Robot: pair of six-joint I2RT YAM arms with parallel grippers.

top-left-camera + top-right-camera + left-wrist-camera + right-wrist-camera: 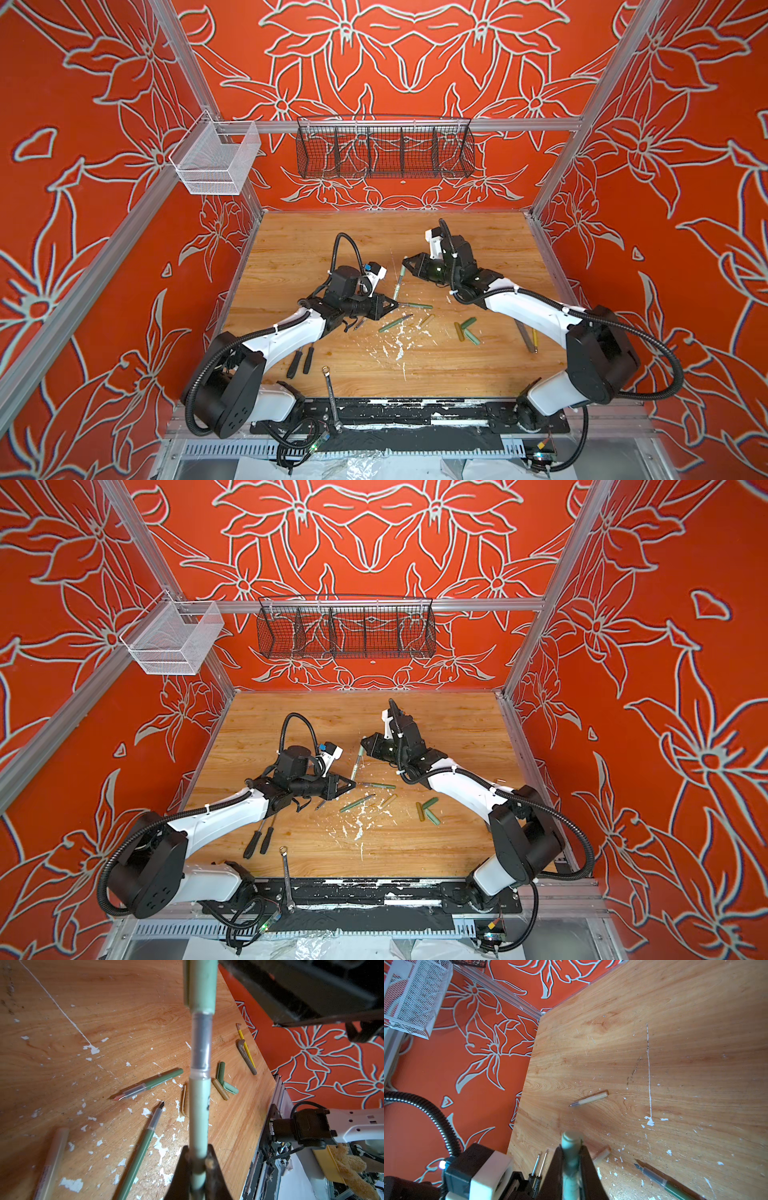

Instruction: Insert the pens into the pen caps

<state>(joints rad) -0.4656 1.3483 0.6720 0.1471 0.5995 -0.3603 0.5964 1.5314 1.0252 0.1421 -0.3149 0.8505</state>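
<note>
Arms reach inward from the near corners in both top views, elbows bent, wrists meeting over the table [478,232], where the left gripper [394,304] and right gripper [406,262] hold one pale green pen [399,282] slanted between them. Left wrist view: jaws clamped on the pen's barrel, nib end inside the cap [200,980]. Right wrist view: jaws clamped on that cap.

A: Bright, even light from above in both top views; only soft shadows on the table [478,374], no glare.
B: Wide lens, though. The rails [519,124] splay toward the corners, and the wall [685,249] pattern shows coloured fringes at the edges.
A: Wrist views?
B: The pen [199,1105] and cap [571,1147] sit too close: blurred. The table behind is sharp, with a mild sheen.
</note>
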